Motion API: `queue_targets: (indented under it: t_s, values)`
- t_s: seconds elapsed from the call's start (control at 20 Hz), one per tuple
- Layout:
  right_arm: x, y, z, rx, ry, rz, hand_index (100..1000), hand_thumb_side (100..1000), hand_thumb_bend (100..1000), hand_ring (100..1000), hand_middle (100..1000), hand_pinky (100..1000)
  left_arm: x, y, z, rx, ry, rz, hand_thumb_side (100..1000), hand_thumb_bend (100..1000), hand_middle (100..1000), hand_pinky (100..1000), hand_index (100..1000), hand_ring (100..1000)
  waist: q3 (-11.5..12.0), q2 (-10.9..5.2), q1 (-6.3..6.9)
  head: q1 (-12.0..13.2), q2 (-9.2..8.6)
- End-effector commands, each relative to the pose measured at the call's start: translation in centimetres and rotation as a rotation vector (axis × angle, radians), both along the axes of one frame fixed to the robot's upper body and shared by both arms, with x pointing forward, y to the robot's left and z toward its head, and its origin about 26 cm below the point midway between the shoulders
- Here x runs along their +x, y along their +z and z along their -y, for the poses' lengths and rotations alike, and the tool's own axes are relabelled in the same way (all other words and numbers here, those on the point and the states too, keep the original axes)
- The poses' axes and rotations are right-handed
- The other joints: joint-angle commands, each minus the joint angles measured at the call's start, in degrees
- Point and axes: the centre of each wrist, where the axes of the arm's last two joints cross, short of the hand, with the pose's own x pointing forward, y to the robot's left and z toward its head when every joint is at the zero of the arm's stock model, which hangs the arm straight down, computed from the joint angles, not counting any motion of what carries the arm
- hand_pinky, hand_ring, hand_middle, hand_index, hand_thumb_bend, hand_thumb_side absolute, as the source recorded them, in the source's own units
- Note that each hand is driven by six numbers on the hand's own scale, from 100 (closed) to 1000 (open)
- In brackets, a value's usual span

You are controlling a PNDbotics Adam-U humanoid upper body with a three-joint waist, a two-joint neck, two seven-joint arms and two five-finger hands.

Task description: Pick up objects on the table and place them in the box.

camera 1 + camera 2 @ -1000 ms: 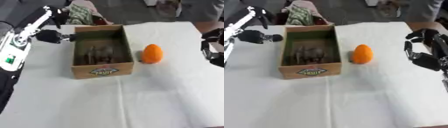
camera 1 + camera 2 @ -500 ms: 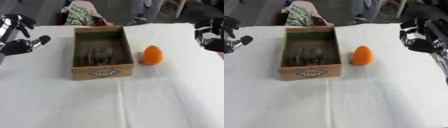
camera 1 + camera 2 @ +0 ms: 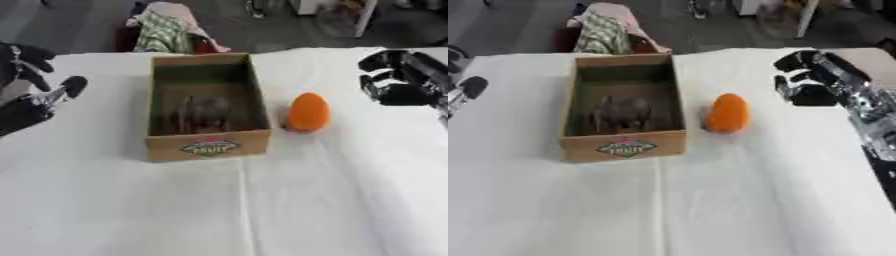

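White-clothed table (image 3: 289, 210), dim room behind. Cardboard fruit box (image 3: 206, 145) already holds something dark. Orange egg-shaped object (image 3: 308, 112) just beside box, untouched. Right hand (image 3: 802, 82) nearby, curled, empty. Left hand (image 3: 26, 65) idle at edge, fingers unclear. Next probably: reach, grasp orange thing.

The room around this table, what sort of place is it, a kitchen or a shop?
Probably neither: it looks like a lab or workshop set up for testing. A white-covered table holds only a cardboard fruit box and one orange object, with clutter and a cloth-draped seat on a bare floor behind.
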Motion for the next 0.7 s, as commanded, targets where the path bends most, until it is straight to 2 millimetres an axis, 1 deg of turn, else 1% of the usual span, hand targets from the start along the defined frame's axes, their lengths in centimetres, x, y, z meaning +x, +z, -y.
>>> queue_targets:
  t_s: [0.05, 0.25, 0.45, 0.5, 0.55, 0.7]
  values:
    - [1.0, 0.1, -0.1, -0.053, 0.000, 0.014, 763, 125, 100, 885, 767, 815, -0.3, 0.9, 0.0, -0.038, -0.025, 0.027, 498, 670, 529, 683, 698, 448, 0.1, -0.88, 0.03, -0.3, -0.61]
    - [1.9, -0.9, -1.1, -0.102, 0.011, 0.023, 773, 130, 100, 894, 782, 828, -0.3, 1.1, 0.0, -0.090, -0.061, 0.027, 493, 670, 529, 683, 698, 448, 0.4, -0.81, 0.04, -0.7, -0.79]
    - [2.4, -1.7, -1.9, -0.152, 0.028, 0.023, 765, 132, 100, 894, 780, 829, -0.4, 0.9, 0.0, -0.120, -0.085, 0.017, 494, 668, 528, 684, 698, 448, 0.7, -0.70, 0.18, -1.0, -0.87]
    - [2.4, -1.8, -2.1, -0.167, 0.041, 0.022, 762, 156, 100, 894, 779, 829, -0.4, 0.9, 0.0, -0.122, -0.087, 0.015, 494, 668, 527, 684, 698, 448, 0.7, -0.69, 0.17, -1.0, -0.86]
    - [2.5, -1.9, -2.2, -0.182, 0.054, 0.021, 759, 160, 100, 894, 780, 832, -0.5, 0.8, 0.0, -0.125, -0.086, 0.015, 493, 668, 527, 683, 698, 447, 0.7, -0.69, 0.16, -1.0, -0.86]
    - [2.5, -1.7, -2.8, -0.237, 0.103, 0.027, 722, 150, 100, 897, 784, 838, -0.5, 0.7, -0.1, -0.137, -0.079, 0.014, 490, 667, 526, 683, 697, 447, 0.7, -0.74, 0.06, -1.1, -0.83]
